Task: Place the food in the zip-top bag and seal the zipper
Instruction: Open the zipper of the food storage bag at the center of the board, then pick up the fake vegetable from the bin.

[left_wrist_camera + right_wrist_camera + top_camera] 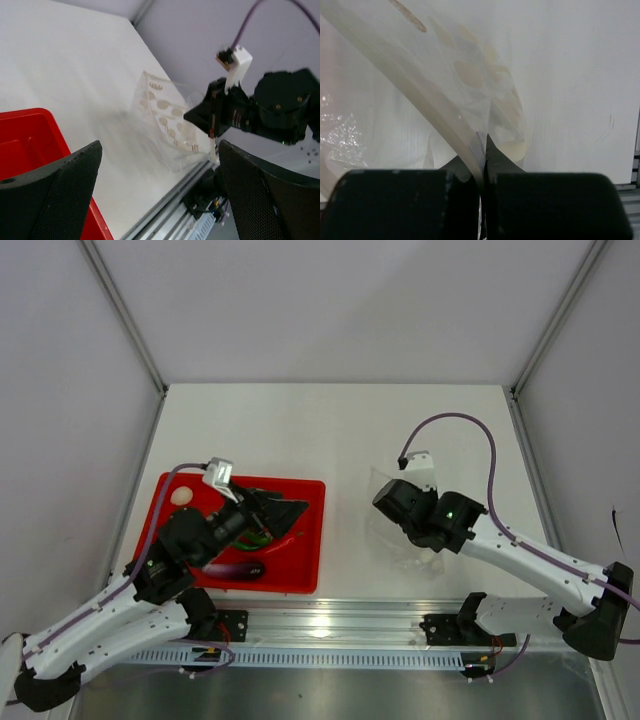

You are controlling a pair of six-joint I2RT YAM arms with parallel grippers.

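- Nearest the arm bases, the purple eggplant [240, 570] is seen lying in the red tray [305, 570], just beside the left arm; a green piece [262, 537] shows beside the wrist and a red chili pepper beside the gripper, and whatever else is covered by the arm cannot be counted.
- The left gripper [283, 512] is poised over the tray with its jaws spread to their widest and nothing between them; this is judged to be readiness to grip the bag and open it.
- A pale round object [181, 496] is noted at the tray's far left corner; what it is cannot be made out.
- Across the table, the right gripper [483, 180] is clamped fully on one edge of the zip-top bag [460, 95]; the pouch is held upright by that edge, presumably so that its mouth is presented towards the tray. Whether the mouth stands open cannot be told.
- No food is seen inside the bag; the zipper is too fine to be picked out, and from above the clear plastic is all but lost against the white table [300, 430].
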